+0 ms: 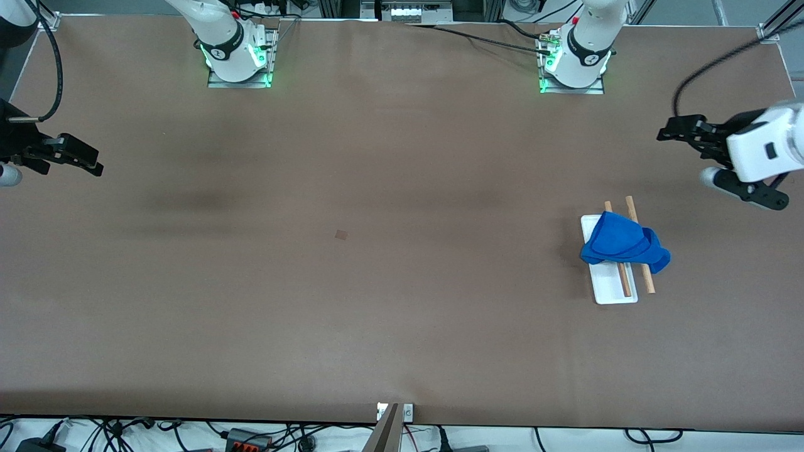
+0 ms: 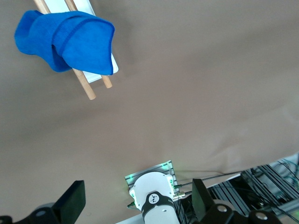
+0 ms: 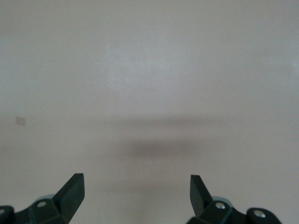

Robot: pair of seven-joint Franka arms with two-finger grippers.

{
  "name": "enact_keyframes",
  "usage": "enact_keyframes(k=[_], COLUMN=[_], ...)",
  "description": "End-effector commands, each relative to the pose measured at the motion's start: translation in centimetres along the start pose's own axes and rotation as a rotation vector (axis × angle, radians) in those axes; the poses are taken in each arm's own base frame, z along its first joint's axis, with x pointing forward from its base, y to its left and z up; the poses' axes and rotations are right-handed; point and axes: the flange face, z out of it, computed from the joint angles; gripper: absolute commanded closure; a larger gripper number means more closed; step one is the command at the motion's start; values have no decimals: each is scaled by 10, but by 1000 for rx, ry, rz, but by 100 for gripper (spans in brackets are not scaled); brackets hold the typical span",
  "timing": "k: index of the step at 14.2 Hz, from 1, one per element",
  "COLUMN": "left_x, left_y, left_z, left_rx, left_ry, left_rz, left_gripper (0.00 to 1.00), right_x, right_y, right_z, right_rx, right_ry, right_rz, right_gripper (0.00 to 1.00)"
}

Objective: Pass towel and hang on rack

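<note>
Starting at the right arm's end of the brown table (image 1: 377, 282), the right arm's black two-finger gripper (image 1: 94, 164) hangs above the tabletop near the table's edge, fingers (image 3: 72, 189) spread wide with nothing between them; the right wrist view shows only bare brown surface and a small square mark (image 3: 20, 121) on it. That same mark (image 1: 341, 235) sits alone around the middle of the table in the front view.

Moving toward the left arm's end, there stands the small rack with a flat white rectangular base and two parallel light-brown wooden rods (image 1: 619, 285). The bright royal-blue fuzzy towel (image 1: 622, 245) lies bunched over both rods, covering roughly the half of the rack farther from the front camera, one fold drooping off the rod on the left arm's side. The left wrist view shows the towel (image 2: 65, 39) draped across the rods of the rack (image 2: 96, 84), rod ends poking out bare.

Last, the left arm's black gripper (image 1: 672, 132) hovers over the table at the left arm's end, well apart from the rack, fingers (image 2: 72, 200) parted and empty.
</note>
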Motion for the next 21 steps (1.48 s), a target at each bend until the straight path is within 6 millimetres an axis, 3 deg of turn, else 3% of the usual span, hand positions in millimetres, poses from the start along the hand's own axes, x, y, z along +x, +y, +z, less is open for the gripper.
enact_keyframes(k=[1, 8, 10, 12, 16, 21], left_x=[-22, -57, -54, -56, -56, -53], left_y=[4, 9, 13, 4, 14, 18], left_z=[1, 30, 28, 26, 17, 11], left_rx=[77, 98, 102, 94, 92, 105], left_ry=[50, 141, 145, 164, 214, 278], left_rz=[-69, -143, -133, -155, -269, -282], left_gripper=[0, 0, 0, 0, 0, 0], right_x=[-3, -15, -15, -13, -14, -17], right_y=[-1, 0, 2, 2, -2, 4], right_z=[-4, 4, 4, 2, 0, 2], right_rx=[10, 7, 9, 7, 7, 10], right_ry=[7, -20, -20, -16, -17, -43], right_rz=[9, 9, 6, 3, 2, 16], right_gripper=[0, 0, 0, 0, 0, 0])
